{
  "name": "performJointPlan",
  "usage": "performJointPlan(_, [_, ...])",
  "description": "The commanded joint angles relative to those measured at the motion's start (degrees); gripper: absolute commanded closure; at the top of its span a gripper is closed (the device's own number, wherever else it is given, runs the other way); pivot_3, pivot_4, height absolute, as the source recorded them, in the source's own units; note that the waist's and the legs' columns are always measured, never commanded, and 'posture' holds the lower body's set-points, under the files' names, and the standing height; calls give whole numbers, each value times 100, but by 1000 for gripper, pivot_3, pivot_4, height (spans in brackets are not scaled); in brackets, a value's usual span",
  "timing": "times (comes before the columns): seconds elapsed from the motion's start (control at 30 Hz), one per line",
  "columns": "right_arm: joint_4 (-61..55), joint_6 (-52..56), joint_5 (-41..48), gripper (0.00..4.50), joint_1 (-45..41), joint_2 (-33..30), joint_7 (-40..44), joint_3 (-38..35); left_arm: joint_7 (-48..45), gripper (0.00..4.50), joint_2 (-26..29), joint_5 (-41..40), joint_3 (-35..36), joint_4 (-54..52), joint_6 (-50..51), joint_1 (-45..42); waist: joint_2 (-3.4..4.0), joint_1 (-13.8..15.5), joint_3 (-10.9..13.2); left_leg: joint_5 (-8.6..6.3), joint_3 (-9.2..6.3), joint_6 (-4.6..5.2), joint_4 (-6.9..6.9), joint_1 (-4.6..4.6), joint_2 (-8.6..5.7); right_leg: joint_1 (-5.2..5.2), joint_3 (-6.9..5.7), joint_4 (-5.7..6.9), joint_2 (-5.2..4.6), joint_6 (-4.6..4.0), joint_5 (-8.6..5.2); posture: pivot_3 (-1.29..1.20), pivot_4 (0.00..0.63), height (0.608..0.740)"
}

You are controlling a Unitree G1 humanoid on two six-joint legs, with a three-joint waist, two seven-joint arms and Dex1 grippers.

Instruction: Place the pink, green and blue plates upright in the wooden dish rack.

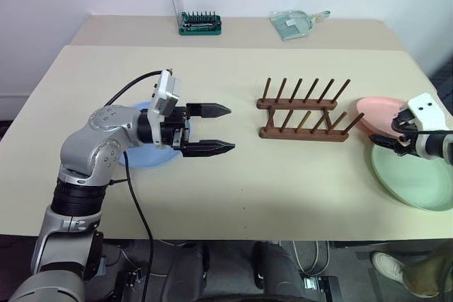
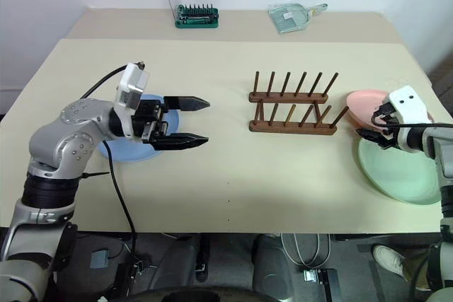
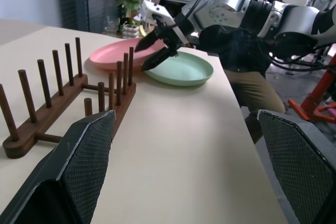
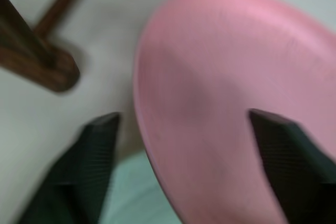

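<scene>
- Left eye view shows no lettering that can be read: the green bit case (image 1: pixel 199 23) at the far edge of the table (image 1: pixel 233 175) and the clear dustpan (image 1: pixel 294 24) near it carry marks too small to make out.
- Left gripper (image 1: pixel 218 129) is held level above the table, pointing across toward the wooden dish rack (image 1: pixel 304 111), with its elbow bent out to the left. Its jaws stand wide apart and hold nothing.
- Blue plate (image 1: pixel 145 157) lies flat on the table under the left forearm and wrist, partly hidden by them.
- The rack stands near the middle of the table, its two rows of pegs leaning and bare.
- Right gripper (image 2: pixel 374 126) reaches in from the right edge, tilted downward, at the near rim of the pink plate (image 1: pixel 379 112).
- In the right wrist view its two fingers (image 4: pixel 94 156) sit on either side of the pink rim, one outside the plate and one over its face. The jaws are apart, and whether they touch the rim I cannot tell.
- The pink plate lies just right of the rack, and its near edge overlaps the green plate (image 1: pixel 417 178), which lies flat at the table's right front corner.
- Left wrist view shows a seated person (image 3: pixel 252 77) beyond the table behind the right arm.
</scene>
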Motion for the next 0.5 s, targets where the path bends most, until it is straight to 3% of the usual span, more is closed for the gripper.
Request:
performJointPlan(0.03, [88, -109, -137, 2785, -140, -152, 43, -21, 25, 0, 9, -7, 16, -91, -118, -132, 0, 5, 0, 0, 0, 0, 0, 0, 0, 0, 0, 0, 0, 0, 0, 0, 150, 740])
performJointPlan(0.13, [87, -126, -145, 4295, -207, -129, 69, -30, 39, 0, 11, 9, 26, -67, -129, -139, 0, 6, 0, 0, 0, 0, 0, 0, 0, 0, 0, 0, 0, 0, 0, 0, 150, 740])
performJointPlan(0.17, [73, -111, -116, 4453, -252, -104, 64, -66, 43, 0, 11, 13, 28, -58, -130, -141, 0, 3, 0, 0, -1, 0, 0, 0, 0, 0, 0, 0, 0, 0, 0, 0, 150, 740])
performJointPlan(0.33, [-149, 84, 105, 4453, -486, -66, 67, -312, 56, 0, -17, 64, 25, 14, -200, -157, 0, 5, 0, 0, 0, 0, 0, 0, 0, 1, 0, -1, 0, 0, 0, 0, 150, 740])
performJointPlan(0.5, [-113, 26, 725, 4453, -1427, 309, -383, -1068, 87, 0, -72, 102, 45, 109, -307, -183, 3, -58, 2, 0, 0, -1, -1, 0, 1, -2, 0, 0, 1, 0, 0, 0, 150, 740])
